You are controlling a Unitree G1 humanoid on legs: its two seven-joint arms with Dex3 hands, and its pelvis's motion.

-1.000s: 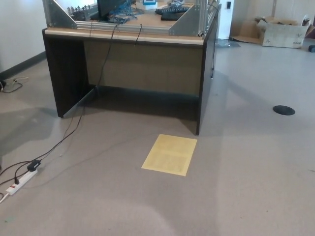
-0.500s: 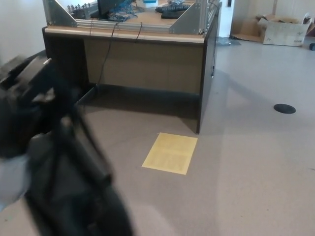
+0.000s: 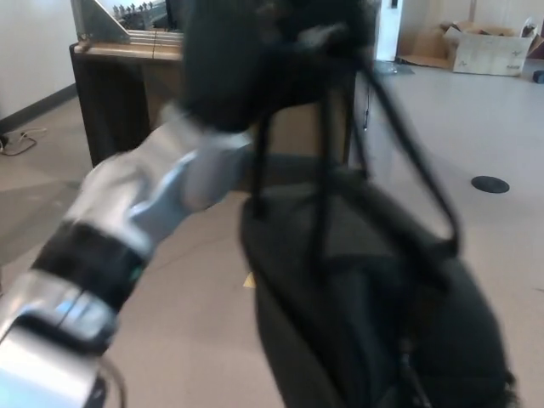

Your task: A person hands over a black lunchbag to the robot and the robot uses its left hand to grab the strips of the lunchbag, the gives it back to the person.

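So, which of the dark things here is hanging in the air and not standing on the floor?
The black lunch bag: it hangs by its straps from the left robot hand. The dark desk behind stands on the floor.

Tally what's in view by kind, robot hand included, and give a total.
Robot hands: 1, the left hand
Lunchbags: 1, black lunchbag hanging by its straps
Desks: 1
Cardboard boxes: 1
Total: 4

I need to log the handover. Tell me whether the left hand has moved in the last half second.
Yes. The left hand has swung up and to picture right, from beside the desk's left end to in front of its top, carrying the lunchbag by its straps.
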